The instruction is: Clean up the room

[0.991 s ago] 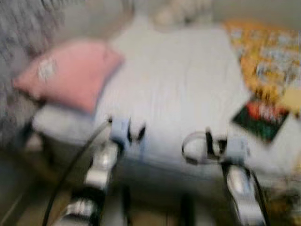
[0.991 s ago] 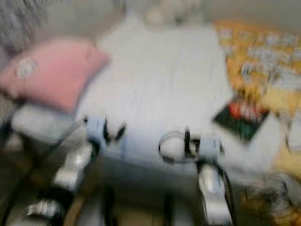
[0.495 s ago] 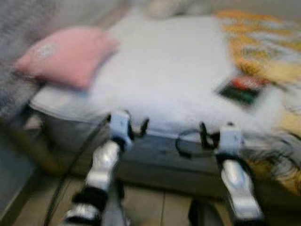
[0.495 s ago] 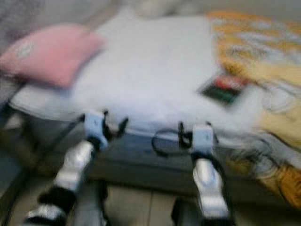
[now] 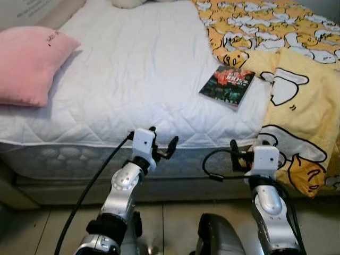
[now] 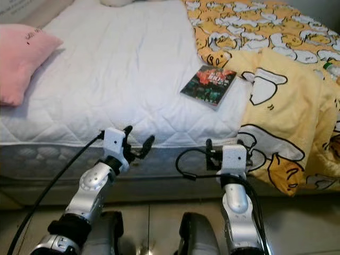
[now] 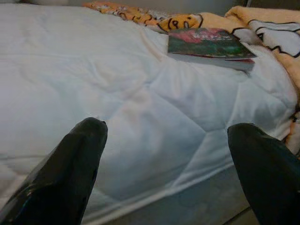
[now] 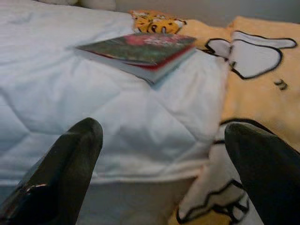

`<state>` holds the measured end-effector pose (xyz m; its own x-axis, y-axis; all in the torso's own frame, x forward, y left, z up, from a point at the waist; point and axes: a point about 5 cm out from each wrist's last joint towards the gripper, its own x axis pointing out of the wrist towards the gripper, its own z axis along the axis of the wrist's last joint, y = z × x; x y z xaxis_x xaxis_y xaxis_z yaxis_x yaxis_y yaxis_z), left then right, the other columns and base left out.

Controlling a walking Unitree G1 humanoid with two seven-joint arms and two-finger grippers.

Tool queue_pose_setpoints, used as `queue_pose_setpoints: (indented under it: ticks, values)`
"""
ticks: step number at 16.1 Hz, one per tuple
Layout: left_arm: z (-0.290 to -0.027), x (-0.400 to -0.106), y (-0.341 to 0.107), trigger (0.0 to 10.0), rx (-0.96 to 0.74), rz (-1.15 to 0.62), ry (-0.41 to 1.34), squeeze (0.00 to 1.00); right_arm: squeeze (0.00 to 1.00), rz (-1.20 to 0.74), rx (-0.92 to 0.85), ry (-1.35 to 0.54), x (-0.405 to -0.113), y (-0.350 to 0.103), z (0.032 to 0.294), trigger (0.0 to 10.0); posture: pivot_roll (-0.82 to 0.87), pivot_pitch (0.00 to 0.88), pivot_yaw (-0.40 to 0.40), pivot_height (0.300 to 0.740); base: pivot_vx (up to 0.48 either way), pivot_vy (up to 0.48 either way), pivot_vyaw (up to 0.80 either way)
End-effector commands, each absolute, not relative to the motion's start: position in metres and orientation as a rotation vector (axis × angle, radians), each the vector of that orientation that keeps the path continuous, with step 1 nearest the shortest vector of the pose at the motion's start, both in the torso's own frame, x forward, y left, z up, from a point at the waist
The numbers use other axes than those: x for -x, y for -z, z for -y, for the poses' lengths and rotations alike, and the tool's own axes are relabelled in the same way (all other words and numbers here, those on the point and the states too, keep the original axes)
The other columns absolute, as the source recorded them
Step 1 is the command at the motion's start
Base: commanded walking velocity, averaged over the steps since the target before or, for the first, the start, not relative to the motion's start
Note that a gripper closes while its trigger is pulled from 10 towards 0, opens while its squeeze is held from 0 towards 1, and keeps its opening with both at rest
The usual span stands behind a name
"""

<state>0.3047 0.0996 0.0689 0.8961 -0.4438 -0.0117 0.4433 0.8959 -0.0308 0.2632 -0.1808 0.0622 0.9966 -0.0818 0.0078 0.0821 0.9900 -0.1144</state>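
Book (image 5: 227,86) on bed (image 5: 133,79), beyond both spread jaws.

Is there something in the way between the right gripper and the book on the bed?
Nothing visible. The right gripper, jaws open, faces the book across bare white mattress; the yellow blanket lies beside the book.

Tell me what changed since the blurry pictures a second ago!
The robot's head camera moved and then steadied, so the view is sharp now. Nothing was picked up or dropped. The left gripper and right gripper stay open and empty at the bed's edge. The book and pink pillow lie where they were.
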Motion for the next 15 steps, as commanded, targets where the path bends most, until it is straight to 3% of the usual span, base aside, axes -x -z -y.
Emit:
queue_pose_setpoints:
  ticks: [1, 7, 11, 15]
  values:
    - [-0.102, -0.308, -0.074, 10.0, 0.029, 0.001, 0.445, 0.0, 0.0, 0.04, 0.119, 0.07, -0.267, -0.07, 0.179, 10.0, 0.02, 0.0, -0.017, 0.644, 0.0, 0.0, 0.0]
    - [-0.101, -0.312, -0.085, 10.0, 0.025, 0.033, 0.425, 0.0, 0.0, 0.019, 0.101, 0.08, -0.267, -0.066, 0.185, 10.0, 0.03, 0.0, -0.024, 0.692, 0.0, 0.0, 0.0]
    - [-0.099, -0.315, -0.084, 10.0, 0.01, 0.021, 0.422, 0.0, 0.0, -0.001, 0.113, 0.088, -0.268, -0.064, 0.188, 10.0, 0.02, 0.0, -0.017, 0.704, 0.0, 0.0, -0.35]
    - [-0.092, -0.318, -0.081, 10.0, -0.037, 0.002, 0.429, 0.0, 0.0, -0.006, 0.087, 0.093, -0.268, -0.062, 0.189, 10.0, 0.0, 0.0, -0.011, 0.704, 0.0, 0.0, -0.78]
